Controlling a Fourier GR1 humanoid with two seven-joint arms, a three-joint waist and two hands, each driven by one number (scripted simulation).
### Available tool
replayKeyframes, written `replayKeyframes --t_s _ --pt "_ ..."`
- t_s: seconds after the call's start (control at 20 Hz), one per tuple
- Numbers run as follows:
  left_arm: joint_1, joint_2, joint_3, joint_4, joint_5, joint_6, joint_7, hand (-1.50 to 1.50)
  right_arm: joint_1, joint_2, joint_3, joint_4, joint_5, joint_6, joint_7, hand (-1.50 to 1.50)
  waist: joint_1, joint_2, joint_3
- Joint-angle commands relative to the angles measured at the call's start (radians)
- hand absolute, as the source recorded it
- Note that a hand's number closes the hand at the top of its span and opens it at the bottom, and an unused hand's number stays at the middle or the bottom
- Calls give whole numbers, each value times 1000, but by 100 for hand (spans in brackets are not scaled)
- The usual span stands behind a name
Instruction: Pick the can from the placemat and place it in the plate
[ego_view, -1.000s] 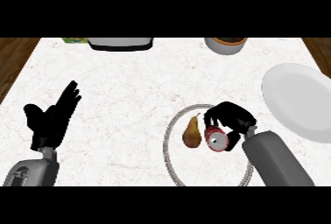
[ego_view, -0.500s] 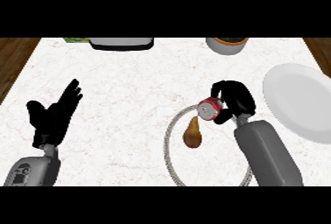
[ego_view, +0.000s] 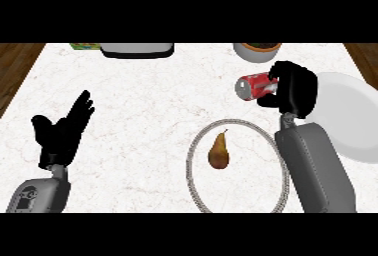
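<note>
Red metal can (ego_view: 255, 85) pinched sideways in right hand (ego_view: 294, 90) fingers, beside white round plate (ego_view: 347, 115); could slip or roll on release.

**Setting: kitchen**

White marbled surface (ego_view: 148, 90) with wood floor showing at its edges; carrying a white plate (ego_view: 354, 125), a pear (ego_view: 218, 152) lying on a round placemat (ego_view: 193, 165), a bowl (ego_view: 257, 51), and an appliance (ego_view: 138, 49).

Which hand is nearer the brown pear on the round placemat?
Right. The right hand holds the red can just above-right of the brown pear; the left hand rests far left.
</note>
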Motion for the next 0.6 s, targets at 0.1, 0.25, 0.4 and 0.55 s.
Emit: replayKeyframes --t_s 0.1,0.25,0.4,0.55 --pt "-10 -10 -10 -5 -19 11 24 0 -7 -13 -100 -48 -8 -64 103 150 3 1 1" --pt "-11 -9 9 48 -8 -7 -39 0 30 -83 -194 -1 -115 -121 7 150 2 5 1" --pt "4 -7 2 28 -29 -3 -37 0 73 -123 -223 -17 -138 -117 -9 150 2 3 1" --pt "-19 7 15 -59 -1 -1 73 0 70 -202 -306 97 -228 -150 -109 150 8 4 2"
